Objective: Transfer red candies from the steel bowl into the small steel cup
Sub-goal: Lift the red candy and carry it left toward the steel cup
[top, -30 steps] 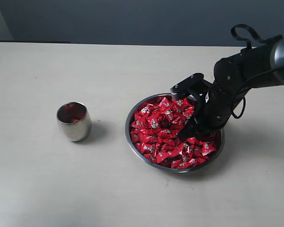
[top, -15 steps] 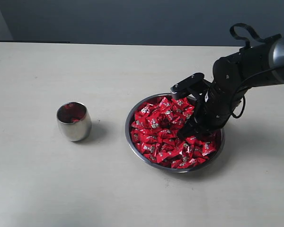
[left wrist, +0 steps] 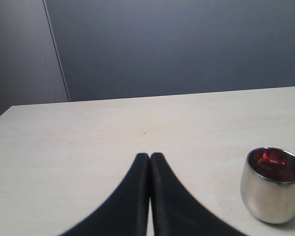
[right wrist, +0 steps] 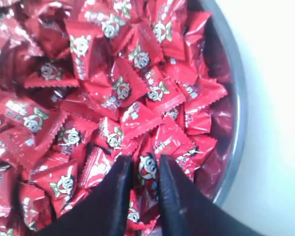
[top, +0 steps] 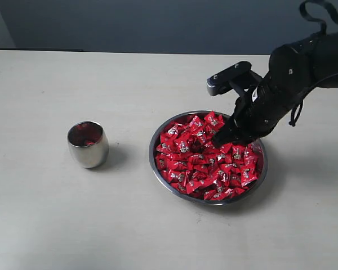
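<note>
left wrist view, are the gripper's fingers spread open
No, the left gripper has its two black fingers pressed together along their length, with no gap showing between them.

Soft even light, faint shadows

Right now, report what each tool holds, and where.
Right tool pinches one red candy across its middle; left tool is shut, empty.

Wrappers of the red candies: each bears a small white-silver printed emblem, cartoon-face-like in the right wrist view. Lettering around it is too small and blurred to read. No legible text, brand or number anywhere.
</note>
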{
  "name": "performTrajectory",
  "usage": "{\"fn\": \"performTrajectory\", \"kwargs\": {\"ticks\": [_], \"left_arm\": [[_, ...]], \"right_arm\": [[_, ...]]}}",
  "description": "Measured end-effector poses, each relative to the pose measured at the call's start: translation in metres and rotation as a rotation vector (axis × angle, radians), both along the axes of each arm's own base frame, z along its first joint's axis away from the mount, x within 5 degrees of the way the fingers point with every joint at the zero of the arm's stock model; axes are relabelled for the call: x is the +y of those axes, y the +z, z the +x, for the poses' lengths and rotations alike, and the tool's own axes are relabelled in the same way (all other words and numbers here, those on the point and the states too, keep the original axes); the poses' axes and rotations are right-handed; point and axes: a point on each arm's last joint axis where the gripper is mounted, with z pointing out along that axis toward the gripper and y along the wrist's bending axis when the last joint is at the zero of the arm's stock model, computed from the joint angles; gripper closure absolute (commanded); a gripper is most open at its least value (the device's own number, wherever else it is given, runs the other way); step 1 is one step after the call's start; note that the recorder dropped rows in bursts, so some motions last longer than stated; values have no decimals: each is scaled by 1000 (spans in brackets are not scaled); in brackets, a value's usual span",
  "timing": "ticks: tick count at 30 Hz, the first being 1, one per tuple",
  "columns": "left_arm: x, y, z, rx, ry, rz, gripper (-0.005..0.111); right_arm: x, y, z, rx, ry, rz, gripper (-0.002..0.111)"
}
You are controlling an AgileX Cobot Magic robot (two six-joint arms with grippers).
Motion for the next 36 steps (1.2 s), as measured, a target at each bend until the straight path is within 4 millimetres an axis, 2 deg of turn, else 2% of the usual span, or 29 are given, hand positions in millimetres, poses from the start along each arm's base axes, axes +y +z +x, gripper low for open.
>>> {"fn": "performTrajectory", "kwargs": {"ticks": [4, 7, 18, 24, 28, 32, 36], "left_arm": [[0, 0, 0, 0, 0, 0, 106], [0, 0, 0, 0, 0, 0, 106], [0, 0, 0, 0, 0, 0, 106], [0, 0, 0, 0, 0, 0, 106], [0, 0, 0, 0, 0, 0, 106], [0, 0, 0, 0, 0, 0, 106], [0, 0, 0, 0, 0, 0, 106]], "right_arm": [[0, 26, -3, -77, -18, 81, 93], [1, 34, -3, -108, -24, 113, 93], [2, 36, -1, -134, -47, 146, 93], [11, 46, 10, -269, -71, 285, 93], [17, 44, 12, -267, -71, 341, 94], [23, 36, 13, -245, -14, 359, 108], [31, 30, 13, -228, 33, 414, 109]]}}
